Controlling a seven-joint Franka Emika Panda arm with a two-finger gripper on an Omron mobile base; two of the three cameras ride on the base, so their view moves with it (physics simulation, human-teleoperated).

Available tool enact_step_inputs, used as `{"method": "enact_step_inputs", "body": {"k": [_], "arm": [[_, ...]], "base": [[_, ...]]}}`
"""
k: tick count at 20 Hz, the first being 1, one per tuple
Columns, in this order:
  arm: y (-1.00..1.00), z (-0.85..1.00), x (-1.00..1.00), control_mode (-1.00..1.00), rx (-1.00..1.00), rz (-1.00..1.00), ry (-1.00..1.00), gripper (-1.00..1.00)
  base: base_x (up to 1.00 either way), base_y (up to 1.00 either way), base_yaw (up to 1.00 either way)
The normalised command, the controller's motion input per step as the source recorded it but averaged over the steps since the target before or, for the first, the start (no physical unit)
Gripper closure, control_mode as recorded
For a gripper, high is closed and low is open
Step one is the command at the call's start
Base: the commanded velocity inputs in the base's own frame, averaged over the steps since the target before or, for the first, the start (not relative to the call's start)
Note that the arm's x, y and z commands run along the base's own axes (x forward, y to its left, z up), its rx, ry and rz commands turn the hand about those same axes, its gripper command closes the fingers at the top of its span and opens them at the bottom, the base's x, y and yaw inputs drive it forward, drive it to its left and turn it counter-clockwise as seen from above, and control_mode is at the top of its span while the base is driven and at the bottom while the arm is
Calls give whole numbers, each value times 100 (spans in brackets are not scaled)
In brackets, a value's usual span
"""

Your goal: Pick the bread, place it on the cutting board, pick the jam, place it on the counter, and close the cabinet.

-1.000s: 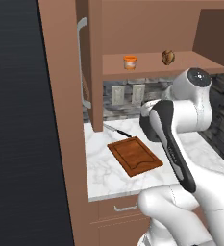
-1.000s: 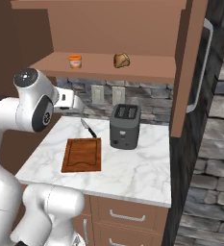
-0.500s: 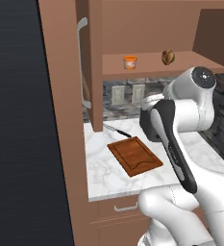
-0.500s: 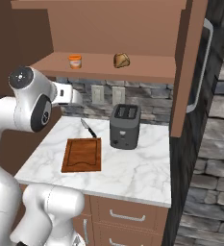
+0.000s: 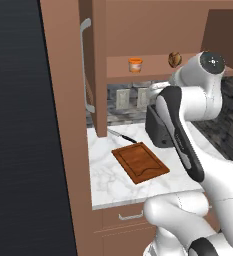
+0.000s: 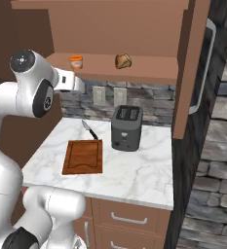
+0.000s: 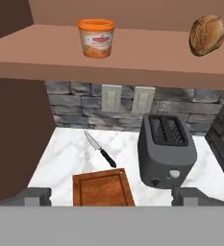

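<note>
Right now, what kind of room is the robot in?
It looks like a kitchen, a computer-drawn one. There is a toaster and a knife on a marble counter, and a wooden cabinet on the wall holds jam and bread.

The jam point(image 7: 96, 38) is bright orange. The bread point(image 7: 207, 35) is tan-brown. The cutting board point(image 6: 83, 156) is reddish-brown wood. The counter point(image 6: 134, 172) is white with grey veins. The toaster point(image 6: 126, 128) is dark grey. The cabinet point(image 6: 190, 68) is brown.
</note>
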Motion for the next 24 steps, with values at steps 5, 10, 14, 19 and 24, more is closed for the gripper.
{"method": "enact_step_inputs", "body": {"k": [5,10,14,19,24], "arm": [[0,20,26,-100,0,-2,0,-100],[0,16,30,-100,0,0,0,-100],[0,18,22,-100,1,0,0,-100],[0,10,25,-100,0,0,0,-100],[2,0,19,-100,0,0,0,-100]], "base": [[0,0,0],[0,0,0],[0,0,0],[0,0,0],[0,0,0]]}}
